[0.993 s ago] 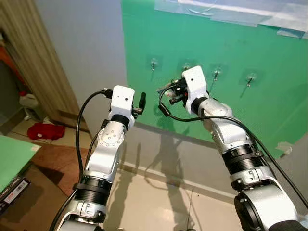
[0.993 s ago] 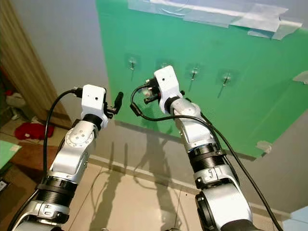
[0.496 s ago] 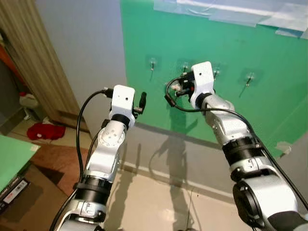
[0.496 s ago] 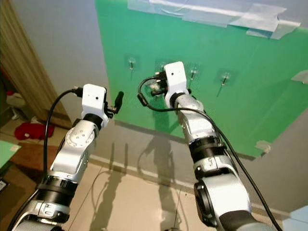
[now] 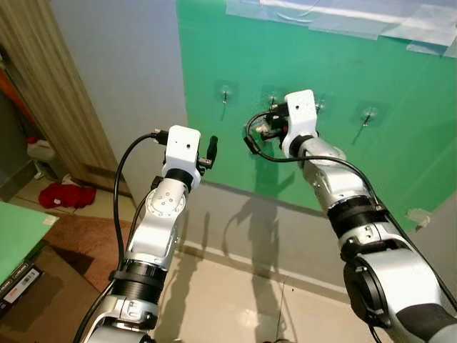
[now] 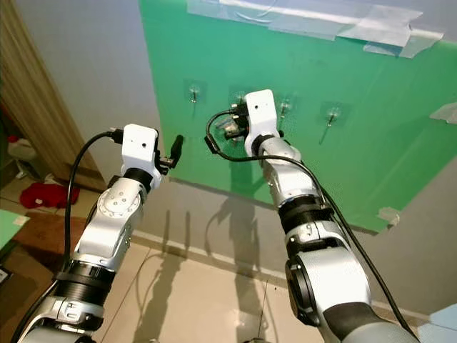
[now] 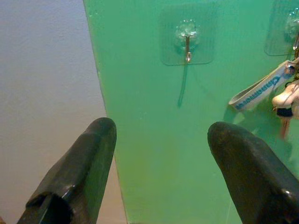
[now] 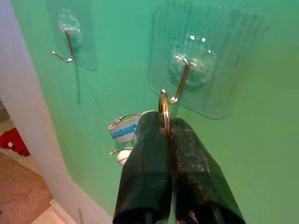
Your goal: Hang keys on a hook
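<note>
Head views: green sheet [image 5: 343, 71] on a pale grey wall [image 5: 121, 64], its upper edge fixed w/ clear tape [image 5: 335, 13]. Four clear adhesive pads in a row on the sheet, each w/ one small metal hook; counted from the robot's left: first hook [image 5: 226, 93], second hook [image 8: 180, 84], third hook [image 6: 286, 108], fourth hook [image 5: 368, 116]. Below the sheet a grey wall band, then glossy beige floor tiles [image 5: 214, 300]. At robot's left: wood-grain panel [image 5: 50, 86], red cloth [image 5: 68, 194] on the floor, corner of a green surface [image 5: 18, 236].

Right gripper [image 8: 167, 123]: raised to the second hook, black fingers pressed together, clamped on a thin metal key ring [image 8: 163, 109]. Ring stands on edge, its top just beside the hook's tip; whether it touches or is past the tip cannot be told. Rest of the keys [image 7: 286, 100] hangs under the gripper: a white-and-blue printed strap [image 7: 259, 88], a pale rounded fob, one dark-headed key. The white wrist housing and a black cable loop [image 5: 251, 139] hide the ring and hook from the head views.

Left gripper [image 7: 163, 154]: held up beside the sheet's left edge, below and short of the first hook, well apart from the keys. Two rounded black fingers spread apart, nothing between them. First hook bare: bent wire, round clear base, square pad.
</note>
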Controlling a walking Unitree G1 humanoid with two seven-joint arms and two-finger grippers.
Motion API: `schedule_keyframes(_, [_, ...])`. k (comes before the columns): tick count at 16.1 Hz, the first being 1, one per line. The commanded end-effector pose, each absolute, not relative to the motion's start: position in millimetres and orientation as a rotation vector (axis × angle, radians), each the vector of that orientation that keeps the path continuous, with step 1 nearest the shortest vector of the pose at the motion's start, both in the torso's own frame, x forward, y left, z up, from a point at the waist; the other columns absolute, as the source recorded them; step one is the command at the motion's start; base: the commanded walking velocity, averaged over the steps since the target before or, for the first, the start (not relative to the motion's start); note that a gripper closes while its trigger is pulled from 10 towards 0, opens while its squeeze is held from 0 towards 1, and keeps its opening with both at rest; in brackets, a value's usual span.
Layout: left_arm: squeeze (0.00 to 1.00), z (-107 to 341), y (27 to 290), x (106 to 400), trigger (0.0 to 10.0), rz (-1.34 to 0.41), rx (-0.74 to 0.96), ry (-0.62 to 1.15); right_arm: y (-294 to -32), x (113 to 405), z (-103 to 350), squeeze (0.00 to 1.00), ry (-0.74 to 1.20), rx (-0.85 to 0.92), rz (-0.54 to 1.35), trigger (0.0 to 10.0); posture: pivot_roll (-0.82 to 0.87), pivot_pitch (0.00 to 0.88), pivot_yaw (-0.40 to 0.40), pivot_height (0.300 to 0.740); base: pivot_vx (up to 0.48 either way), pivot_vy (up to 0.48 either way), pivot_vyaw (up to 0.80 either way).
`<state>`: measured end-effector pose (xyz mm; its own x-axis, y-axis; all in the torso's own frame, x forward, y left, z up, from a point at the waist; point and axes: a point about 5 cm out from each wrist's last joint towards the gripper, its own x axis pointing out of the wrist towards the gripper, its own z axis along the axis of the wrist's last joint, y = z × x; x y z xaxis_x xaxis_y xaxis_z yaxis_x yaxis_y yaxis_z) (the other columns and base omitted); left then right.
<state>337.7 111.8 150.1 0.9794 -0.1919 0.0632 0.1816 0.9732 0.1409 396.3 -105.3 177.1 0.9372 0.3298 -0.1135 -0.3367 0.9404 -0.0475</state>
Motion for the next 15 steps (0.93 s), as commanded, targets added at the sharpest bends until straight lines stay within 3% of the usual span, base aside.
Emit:
schedule_keyframes(1, [0.0, 155.7, 110.2, 339.2, 10.0, -0.191, 0.142, -0.097, -105.1, 400.2, 190.8, 0.0, 0.055, -0.063, 0.339, 0.0, -0.03, 0.0, -0.001, 0.74, 0.0, 0.0, 0.0])
schedule_keyframes(7, [0.0, 155.0, 109.0, 338.7, 10.0, -0.196, 0.142, -0.094, -100.9, 394.9, 175.2, 0.0, 0.093, -0.104, 0.395, 0.0, -0.03, 0.0, -0.002, 0.74, 0.0, 0.0, 0.0])
schedule_keyframes(15, [0.0, 155.3, 108.5, 339.2, 10.0, -0.201, 0.146, -0.093, -107.2, 401.7, 181.7, 0.0, 0.087, -0.014, 0.337, 0.0, -0.03, 0.0, 0.001, 0.74, 0.0, 0.0, 0.0])
